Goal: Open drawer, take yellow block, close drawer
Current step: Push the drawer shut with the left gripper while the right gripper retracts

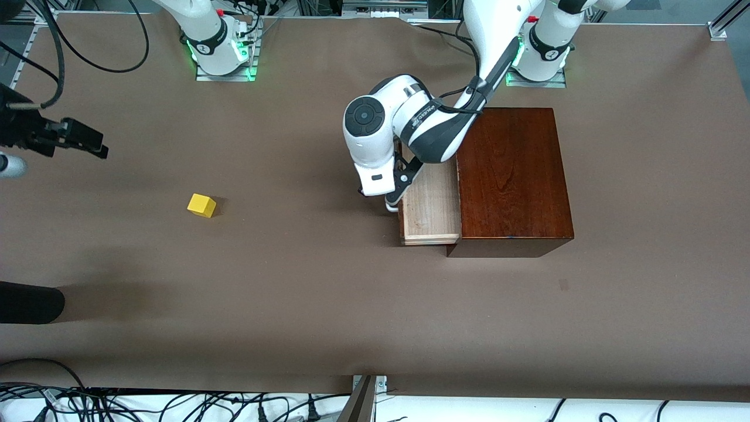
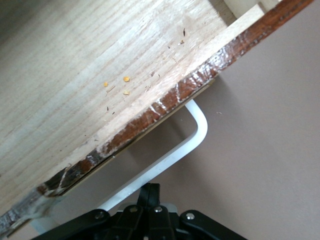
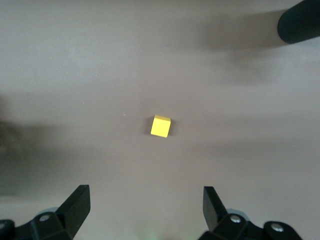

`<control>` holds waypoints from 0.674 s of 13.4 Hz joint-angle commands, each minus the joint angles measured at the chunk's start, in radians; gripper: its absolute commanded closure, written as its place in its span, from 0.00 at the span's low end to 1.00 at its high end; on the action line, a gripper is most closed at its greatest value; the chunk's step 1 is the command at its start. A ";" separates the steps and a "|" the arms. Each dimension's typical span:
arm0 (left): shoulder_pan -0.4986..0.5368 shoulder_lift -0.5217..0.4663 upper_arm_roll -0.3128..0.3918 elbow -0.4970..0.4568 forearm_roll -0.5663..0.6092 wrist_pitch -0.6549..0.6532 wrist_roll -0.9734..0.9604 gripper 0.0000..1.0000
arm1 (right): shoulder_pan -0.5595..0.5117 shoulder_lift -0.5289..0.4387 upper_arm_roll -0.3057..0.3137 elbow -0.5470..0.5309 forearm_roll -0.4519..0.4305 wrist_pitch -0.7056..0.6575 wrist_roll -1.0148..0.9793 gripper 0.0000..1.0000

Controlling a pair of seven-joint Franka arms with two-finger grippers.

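The yellow block lies on the bare brown table toward the right arm's end. My right gripper hangs over the table there, open and empty, with the block lying apart from its fingers. The drawer stands partly pulled out of the dark wooden box, and its pale wood floor is bare. My left gripper is shut, fingertips pressed together against the outside of the white bar handle, with nothing between them.
A dark rounded object juts over the table edge at the right arm's end, nearer the front camera than the block. Cables run along the table's front edge. Open brown tabletop lies between the block and the box.
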 commanded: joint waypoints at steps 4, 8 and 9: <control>0.074 -0.126 0.016 -0.152 0.040 -0.089 0.160 1.00 | -0.009 -0.214 0.046 -0.385 -0.009 0.188 0.005 0.00; 0.140 -0.148 0.016 -0.208 0.041 -0.091 0.267 1.00 | -0.169 -0.247 0.190 -0.429 -0.014 0.215 0.000 0.00; 0.155 -0.148 0.016 -0.212 0.041 -0.091 0.284 1.00 | -0.181 -0.245 0.205 -0.427 -0.013 0.215 0.000 0.00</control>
